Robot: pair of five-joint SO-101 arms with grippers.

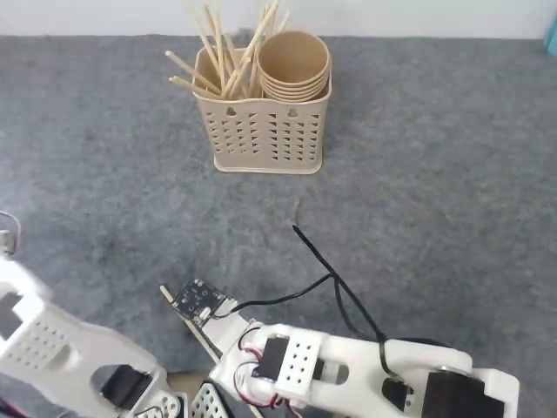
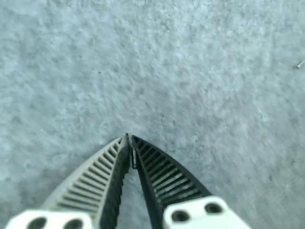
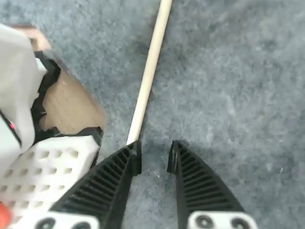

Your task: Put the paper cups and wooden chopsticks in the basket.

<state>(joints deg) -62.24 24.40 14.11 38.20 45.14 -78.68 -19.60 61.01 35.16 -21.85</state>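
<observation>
One wooden chopstick (image 3: 148,71) is lying on the mat (image 3: 238,71), passing under a finger of the right gripper (image 3: 153,157), outside its narrowly parted, empty jaws. The left gripper (image 2: 129,139) is down at the mat with tips pressed together. The paper cups (image 1: 294,61) are sitting stacked in the basket (image 1: 270,131).

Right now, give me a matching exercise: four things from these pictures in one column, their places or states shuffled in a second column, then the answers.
Column one:
1. paper cups
2. loose chopstick
3. left gripper
4. right gripper

Column two:
A. open
B. stacked inside the basket
C. shut
D. lying on the grey mat

Pairs: 1-B, 2-D, 3-C, 4-A.
</observation>
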